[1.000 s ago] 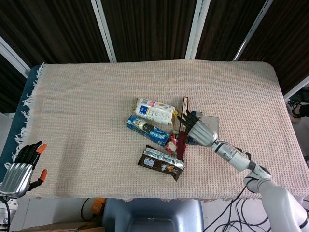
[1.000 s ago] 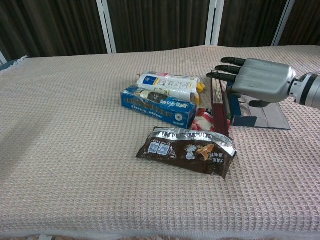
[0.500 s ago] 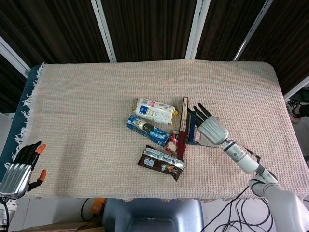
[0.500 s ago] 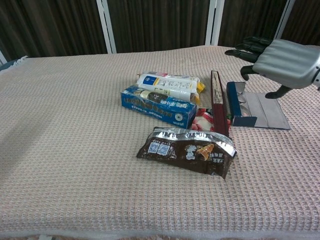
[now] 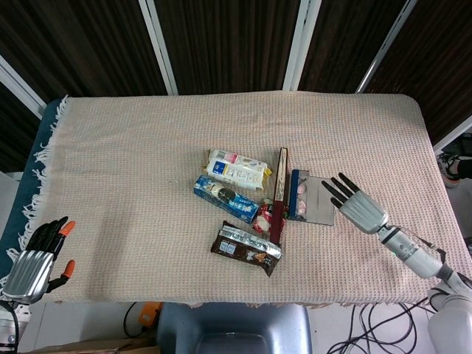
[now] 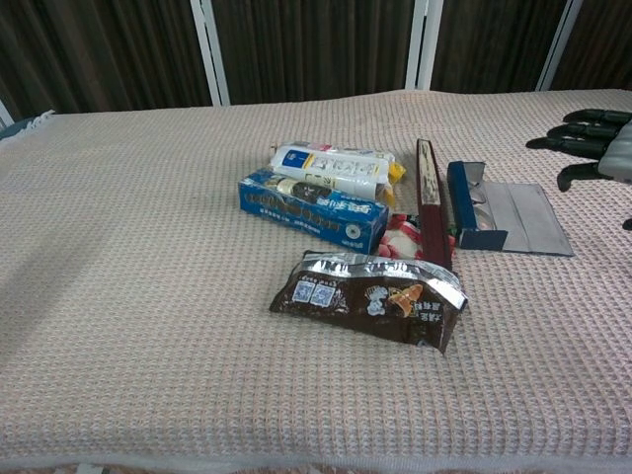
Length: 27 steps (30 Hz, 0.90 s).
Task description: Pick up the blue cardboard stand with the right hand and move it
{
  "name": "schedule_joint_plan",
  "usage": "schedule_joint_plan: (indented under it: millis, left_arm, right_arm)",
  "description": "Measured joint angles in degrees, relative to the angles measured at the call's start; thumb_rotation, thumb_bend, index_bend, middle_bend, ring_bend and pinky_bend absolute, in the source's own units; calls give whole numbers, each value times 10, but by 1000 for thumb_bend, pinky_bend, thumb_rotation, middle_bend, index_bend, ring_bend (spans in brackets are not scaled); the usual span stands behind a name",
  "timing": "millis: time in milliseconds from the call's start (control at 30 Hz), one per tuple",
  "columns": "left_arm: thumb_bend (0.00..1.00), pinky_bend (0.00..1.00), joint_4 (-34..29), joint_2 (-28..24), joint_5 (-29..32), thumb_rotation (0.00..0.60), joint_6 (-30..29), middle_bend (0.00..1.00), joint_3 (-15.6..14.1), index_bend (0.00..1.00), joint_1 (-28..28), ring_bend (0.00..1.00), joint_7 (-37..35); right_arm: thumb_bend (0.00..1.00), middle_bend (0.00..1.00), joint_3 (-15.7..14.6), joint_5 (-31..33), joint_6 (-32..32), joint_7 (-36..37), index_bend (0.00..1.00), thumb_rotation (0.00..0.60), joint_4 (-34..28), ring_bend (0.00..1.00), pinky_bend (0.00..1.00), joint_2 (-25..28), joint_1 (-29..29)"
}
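The blue cardboard stand (image 5: 308,196) (image 6: 499,210) lies flat on the cloth, its blue edge toward the snacks and its grey panel toward the right. My right hand (image 5: 358,205) (image 6: 592,148) hovers to the right of it, fingers spread, holding nothing and not touching the stand. Only its dark fingers and a bit of its silver back show at the chest view's right edge. My left hand (image 5: 35,254) hangs off the table's front left corner with fingers apart and nothing in it.
A dark red flat box (image 5: 279,193) (image 6: 433,201) stands on edge right beside the stand. Left of it lie a white wipes pack (image 5: 236,169), a blue biscuit box (image 5: 225,198), a small red-white packet (image 5: 263,218) and a brown snack bag (image 5: 247,247).
My right hand has drawn back from over the stand, moving right and toward the table's front, leaving the stand uncovered. The stand and my left hand have not moved.
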State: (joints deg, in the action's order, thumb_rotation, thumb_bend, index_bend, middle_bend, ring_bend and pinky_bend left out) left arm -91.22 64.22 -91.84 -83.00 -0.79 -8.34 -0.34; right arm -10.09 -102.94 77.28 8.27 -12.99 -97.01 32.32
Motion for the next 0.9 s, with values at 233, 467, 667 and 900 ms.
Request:
schedule_joint_plan:
  millis: [233,467,667,900]
  left_arm:
    - [423,94,0,1,4,600,5,0,1,0,-3,0,2]
    - [424,94,1,0,5,600,4,0,1,0,-2,0,-1]
    - [425,94,1,1,0,600,-2,0,0,0,0,0,0]
    - [424,95,2,1,2,600,-2,0,1,0,0,0,1]
  right_arm:
    - [271,74,-8,-3,-26,13,560,600,25,0,0,-33,3]
    - [286,69,-7,0,-25,14,582,600,31,0,0,-46,14]
    - [331,69,-10,0,-38,13,587,600,32,0,0,-51,18]
    - [378,69,-14,-2,-44,11,596,600,33,0,0,-54,22]
